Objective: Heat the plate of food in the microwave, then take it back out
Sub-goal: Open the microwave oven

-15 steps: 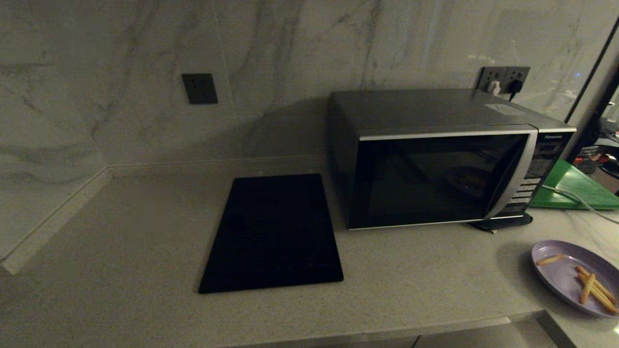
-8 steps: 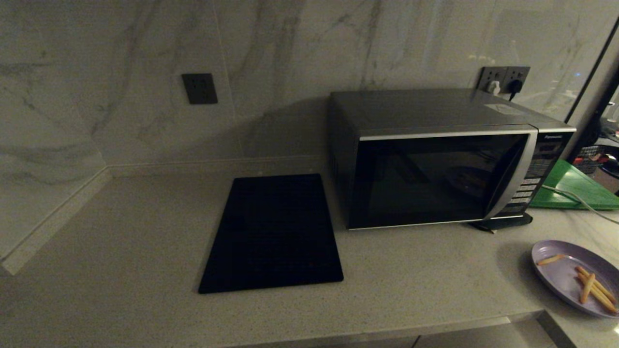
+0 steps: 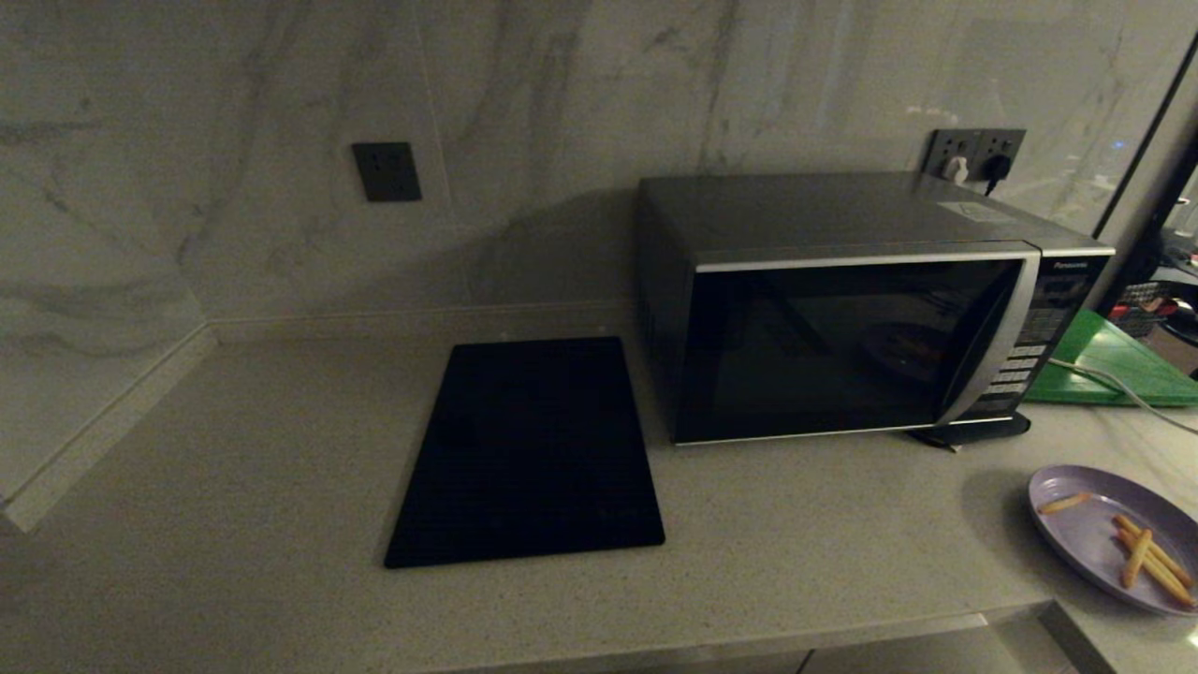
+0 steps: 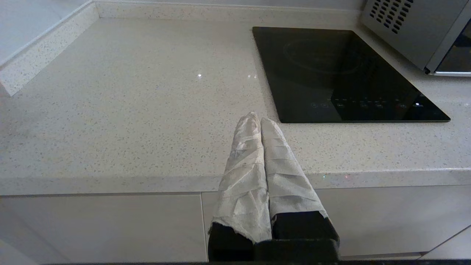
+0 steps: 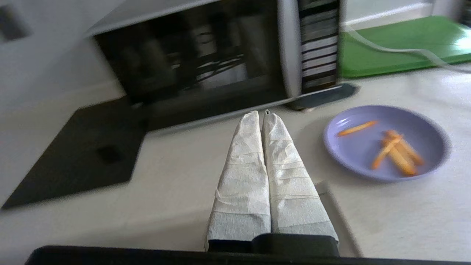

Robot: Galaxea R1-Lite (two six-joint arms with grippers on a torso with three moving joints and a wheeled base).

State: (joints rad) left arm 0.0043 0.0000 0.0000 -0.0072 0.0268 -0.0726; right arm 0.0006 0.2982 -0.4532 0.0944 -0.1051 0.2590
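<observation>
1. On my left I see the left gripper [image 4: 260, 118] through its wrist camera. It is clenched, its two wrapped fingers [image 4: 245, 154] pressed together with nothing between them, and it hangs off the front edge of the countertop [image 3: 234, 449], short of the black cooktop [image 3: 529, 449].
2. The cooktop lies flat on the counter just left of the microwave [image 3: 861, 318].
3. The microwave stands against the marble wall with its dark glass door closed. Its curved silver handle [image 3: 997, 351] and button panel [image 3: 1025, 360] are on its right side.
4. My right gripper [image 5: 263, 114] is also clenched and empty, fingers [image 5: 250, 162] touching along their length. It points at the lower right corner of the microwave front, with the plate beside it.
5. The plate of food [image 3: 1104, 534] sits on the counter in front of and to the right of the microwave, a few fries [image 3: 1146, 552] on it. Nothing touches it.
6. Behind the plate, right of the microwave, lies a green board [image 3: 1114, 360] with a pale cable [image 3: 1104, 384] running across it.
</observation>
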